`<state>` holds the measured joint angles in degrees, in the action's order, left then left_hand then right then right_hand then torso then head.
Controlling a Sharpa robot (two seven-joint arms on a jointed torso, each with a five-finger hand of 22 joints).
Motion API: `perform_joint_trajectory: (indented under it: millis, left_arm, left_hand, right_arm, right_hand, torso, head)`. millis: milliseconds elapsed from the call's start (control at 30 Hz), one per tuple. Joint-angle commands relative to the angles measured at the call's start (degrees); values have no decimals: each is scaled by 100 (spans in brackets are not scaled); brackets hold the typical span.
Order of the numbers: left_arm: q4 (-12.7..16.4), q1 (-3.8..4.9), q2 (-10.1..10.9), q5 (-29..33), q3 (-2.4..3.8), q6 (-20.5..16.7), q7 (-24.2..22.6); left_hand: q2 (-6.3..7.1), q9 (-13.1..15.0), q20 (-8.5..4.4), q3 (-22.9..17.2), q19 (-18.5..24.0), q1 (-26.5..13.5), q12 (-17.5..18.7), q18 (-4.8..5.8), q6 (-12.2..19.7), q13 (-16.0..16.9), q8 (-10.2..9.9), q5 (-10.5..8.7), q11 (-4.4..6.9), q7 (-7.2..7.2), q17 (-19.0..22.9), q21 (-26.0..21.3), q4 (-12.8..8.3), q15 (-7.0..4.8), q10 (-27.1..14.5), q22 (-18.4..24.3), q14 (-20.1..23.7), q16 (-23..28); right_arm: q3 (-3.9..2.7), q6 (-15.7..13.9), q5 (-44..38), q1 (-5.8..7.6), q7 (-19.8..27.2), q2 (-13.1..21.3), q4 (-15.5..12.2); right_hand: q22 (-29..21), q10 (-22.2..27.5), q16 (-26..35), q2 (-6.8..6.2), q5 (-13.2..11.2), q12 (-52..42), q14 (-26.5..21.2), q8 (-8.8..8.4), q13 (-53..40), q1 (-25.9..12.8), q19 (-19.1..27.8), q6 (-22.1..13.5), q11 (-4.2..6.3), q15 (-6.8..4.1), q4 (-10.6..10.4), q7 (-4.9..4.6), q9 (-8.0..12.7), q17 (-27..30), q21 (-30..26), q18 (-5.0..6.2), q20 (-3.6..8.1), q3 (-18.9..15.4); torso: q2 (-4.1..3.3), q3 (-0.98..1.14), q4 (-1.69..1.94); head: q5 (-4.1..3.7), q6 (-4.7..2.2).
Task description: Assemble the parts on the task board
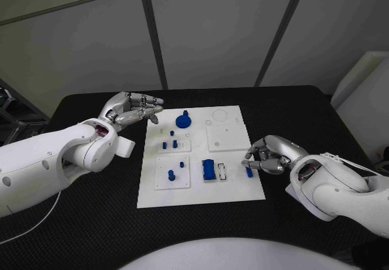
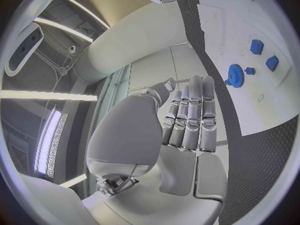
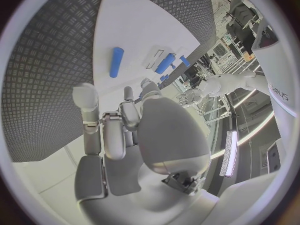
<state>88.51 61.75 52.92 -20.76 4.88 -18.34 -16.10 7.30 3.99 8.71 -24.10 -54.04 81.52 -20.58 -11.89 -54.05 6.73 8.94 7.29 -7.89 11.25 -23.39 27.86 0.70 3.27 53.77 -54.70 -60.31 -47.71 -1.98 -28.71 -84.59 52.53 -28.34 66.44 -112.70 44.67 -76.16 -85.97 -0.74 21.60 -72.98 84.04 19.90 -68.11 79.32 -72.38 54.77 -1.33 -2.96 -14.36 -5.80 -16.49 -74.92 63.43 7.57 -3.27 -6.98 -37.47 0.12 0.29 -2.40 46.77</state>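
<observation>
- Fingers [image 1: 261,156] of the right hand [image 1: 274,155] are curled inward at the right edge of the task board [image 1: 229,191]; nothing can be seen between them, so I read them as part open, holding nothing, though the head view is tight there.
- Just beside those fingertips, toward the board's near edge, lies a small blue peg [image 1: 249,171], flat on the white plate. In the right wrist view the same peg [image 3: 116,61] lies a little ahead of the fingertips, apart from them, its long axis running roughly along the line the fingers point.
- Toward the board's middle from the peg sits a larger blue block [image 1: 208,169] next to a white slotted holder [image 1: 222,171].
- Fingers [image 2: 190,115] of the left hand [image 1: 128,109] are held together, lightly bent, gripping nothing, and hover off the board's far left corner over the tabletop [image 1: 97,225].
- Nearest to the left fingers is the blue gear [image 1: 183,120]; short blue pins [image 1: 170,144] stand in a small plate further on.
- My judgement: the peg is the next part, and the right hand is by far the nearer. It would need to reach down and pinch across the peg's narrow width.
</observation>
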Motion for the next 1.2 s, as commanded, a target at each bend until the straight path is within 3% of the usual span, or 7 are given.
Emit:
perform_joint_trajectory:
  millis: [33, 267, 533, 633, 833, 1200]
  left_arm:
    - [10, 5, -11, 6, 3, 28, -33]
    - [13, 4, -14, 6, 3, 24, -39]
    - [20, 3, -7, 6, 3, 27, -41]
    - [21, 3, -2, 6, 3, 29, -40]
    - [20, 3, 2, 6, 3, 30, -40]
    - [13, 1, -2, 6, 3, 35, -37]
  left_hand:
    - [-37, -2, 26, -9, -14, 1, -18, 153, 19, -9, 21, -9, -4, 22, 7, -18, -27, 13, -51, 7, 28, 29]
    - [-37, -2, 26, -9, -14, 1, -18, 153, 19, -9, 21, -9, -4, 22, 7, -18, -27, 13, -51, 7, 28, 29]
    - [-37, -2, 26, -9, -14, 1, -18, 153, 19, -9, 21, -9, -4, 22, 7, -18, -27, 13, -51, 7, 28, 29]
    - [-37, -2, 26, -9, -14, 1, -18, 153, 19, -9, 21, -9, -4, 22, 7, -18, -27, 13, -51, 7, 28, 29]
    - [-37, -2, 26, -9, -14, 1, -18, 153, 19, -9, 21, -9, -4, 22, 7, -18, -27, 13, -51, 7, 28, 29]
    - [-47, -1, 26, -12, -16, 4, -29, 153, 19, -10, 26, -9, -5, 22, 10, -19, -32, 13, -54, 4, 28, 29]
  right_arm:
    - [-4, 24, -162, 8, 167, 65, -10]
    - [-1, 461, -505, 2, -233, 58, 135]
    - [1, 814, -656, -2, -509, -32, 236]
    - [2, 942, -718, -3, -588, -68, 282]
    - [3, 1040, -809, -5, -670, -142, 339]
    - [6, 1186, -857, -10, -698, -335, 476]
  right_hand:
    - [8, -51, 27, -17, 23, 12, 440, -60, -11, 23, 0, 139, 33, 7, -62, 25, 61, -818, -9, 32, -17, -46]
    - [2, -37, 27, -114, 7, 90, 443, -167, 46, -170, -2, 335, 52, -11, -220, 52, 147, -825, -20, 32, 5, -275]
    - [-13, -25, 30, -128, 3, 126, 443, -169, 69, -287, 3, 446, 73, -26, -224, 82, 137, -825, -36, 36, 16, -389]
    - [-20, -19, 31, -145, -9, 136, 443, -171, 77, -296, 6, 455, 76, -29, -220, 86, 133, -824, -42, 37, 19, -410]
    - [-21, -19, 30, -162, -23, 137, 444, -172, 75, -293, 6, 460, 79, -31, -212, 89, 130, -826, -43, 37, 21, -426]
    - [-30, -19, 34, -167, -29, 137, 442, -170, 68, -264, 11, 474, 85, -36, -198, 96, 122, -821, -52, 38, 26, -435]
  torso:
    - [-1, -3, 4]
    - [-8, 0, 1]
    - [-4, -13, 20]
    - [-8, -4, 22]
    - [-9, 0, 8]
    - [-9, -4, 26]
  head:
    - [-43, -16]
    - [-100, -16]
    - [-128, -5]
    - [-127, -3]
    - [-125, 12]
    - [-125, 32]
